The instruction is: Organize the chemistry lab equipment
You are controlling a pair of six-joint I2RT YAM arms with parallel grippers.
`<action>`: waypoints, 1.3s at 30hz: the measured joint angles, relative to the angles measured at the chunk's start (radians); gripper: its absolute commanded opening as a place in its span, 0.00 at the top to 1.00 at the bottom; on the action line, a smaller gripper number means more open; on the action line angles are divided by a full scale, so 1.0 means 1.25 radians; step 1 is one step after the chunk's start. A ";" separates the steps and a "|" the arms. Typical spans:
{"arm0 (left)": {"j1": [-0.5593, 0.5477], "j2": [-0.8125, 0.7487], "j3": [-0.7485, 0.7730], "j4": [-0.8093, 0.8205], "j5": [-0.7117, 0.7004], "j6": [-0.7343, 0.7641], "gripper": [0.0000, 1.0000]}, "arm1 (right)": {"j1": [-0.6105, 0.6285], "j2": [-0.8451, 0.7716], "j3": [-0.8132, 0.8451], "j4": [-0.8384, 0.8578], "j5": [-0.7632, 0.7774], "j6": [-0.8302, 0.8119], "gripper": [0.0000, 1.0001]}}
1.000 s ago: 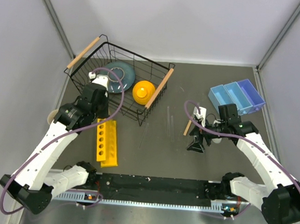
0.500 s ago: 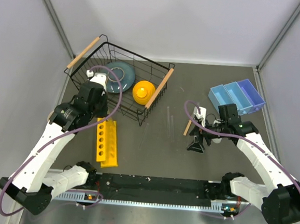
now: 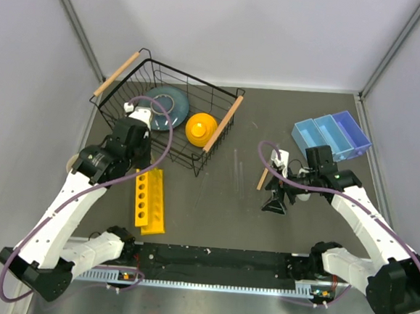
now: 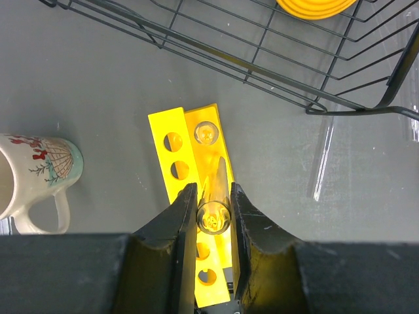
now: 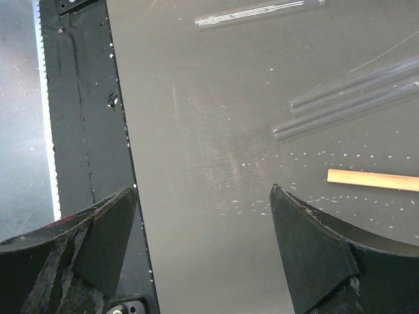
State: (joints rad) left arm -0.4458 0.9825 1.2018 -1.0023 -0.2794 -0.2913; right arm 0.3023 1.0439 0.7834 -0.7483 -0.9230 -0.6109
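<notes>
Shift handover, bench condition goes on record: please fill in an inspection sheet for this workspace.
Surface: dark grey table, white specks.
Job's things: yellow plastic tube rack on table; loose clear glass tubes and pale wooden stick lying flat.
Clutter: black wire basket holding blue-grey plate and yellow dome; painted white mug; blue plastic trays.
Grippers: left gripper shut on a clear glass tube over the rack; right gripper open, empty.
Cables: purple cables looped along both arms.
Surroundings: plain grey walls.

Slim clear glass tube [image 4: 215, 193], clamped

Rack [image 3: 149, 199] before basket [image 3: 194, 78]; tubes [image 3: 236, 163] right of basket; trays [image 3: 332, 134] far right.
</notes>
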 measured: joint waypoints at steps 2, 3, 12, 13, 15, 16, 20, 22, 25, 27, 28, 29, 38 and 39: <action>0.000 0.000 -0.009 0.004 -0.002 0.002 0.93 | 0.000 0.000 0.000 0.000 0.000 0.000 0.16; 0.000 0.000 -0.013 0.006 -0.002 0.004 0.93 | 0.000 0.000 0.000 0.000 0.000 0.000 0.16; 0.000 0.003 -0.077 0.060 0.001 0.017 0.90 | -0.003 0.000 0.000 0.000 -0.003 0.000 0.16; 0.000 0.004 -0.091 0.070 0.001 0.019 0.90 | -0.003 0.000 0.000 0.000 -0.003 0.000 0.16; 0.000 0.004 -0.120 0.091 0.001 0.021 0.85 | -0.003 0.000 0.000 0.000 -0.003 0.000 0.16; 0.000 0.004 -0.136 0.101 0.001 0.023 0.81 | -0.004 0.000 0.000 0.000 -0.003 0.000 0.16; 0.000 0.004 -0.180 0.133 0.000 0.023 0.59 | -0.004 0.000 0.000 0.000 -0.003 0.000 0.16; 0.000 0.003 -0.183 0.144 0.001 0.024 0.49 | -0.004 0.000 0.000 0.000 -0.003 0.000 0.16; 0.000 0.002 -0.185 0.147 0.001 0.021 0.30 | -0.004 0.000 0.000 0.000 -0.003 0.000 0.16; 0.000 -0.003 -0.185 0.146 -0.002 0.019 0.19 | -0.004 0.000 0.000 0.000 -0.001 0.000 0.16; 0.000 -0.009 -0.185 0.144 -0.004 0.016 0.15 | -0.004 0.000 0.000 0.000 0.002 0.000 0.16; 0.000 -0.017 -0.183 0.139 -0.006 0.013 0.12 | -0.003 0.000 0.000 0.000 0.008 0.000 0.16; 0.000 -0.171 -0.117 0.102 -0.019 0.002 0.01 | -0.004 0.050 0.068 -0.002 0.183 0.041 0.12; 0.000 -0.193 -0.114 0.101 -0.017 0.002 0.01 | -0.004 0.067 0.092 0.001 0.215 0.058 0.12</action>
State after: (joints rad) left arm -0.4454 0.7406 1.0592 -0.8764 -0.3012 -0.2893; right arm 0.2977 1.1278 0.8978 -0.7471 -0.6537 -0.5385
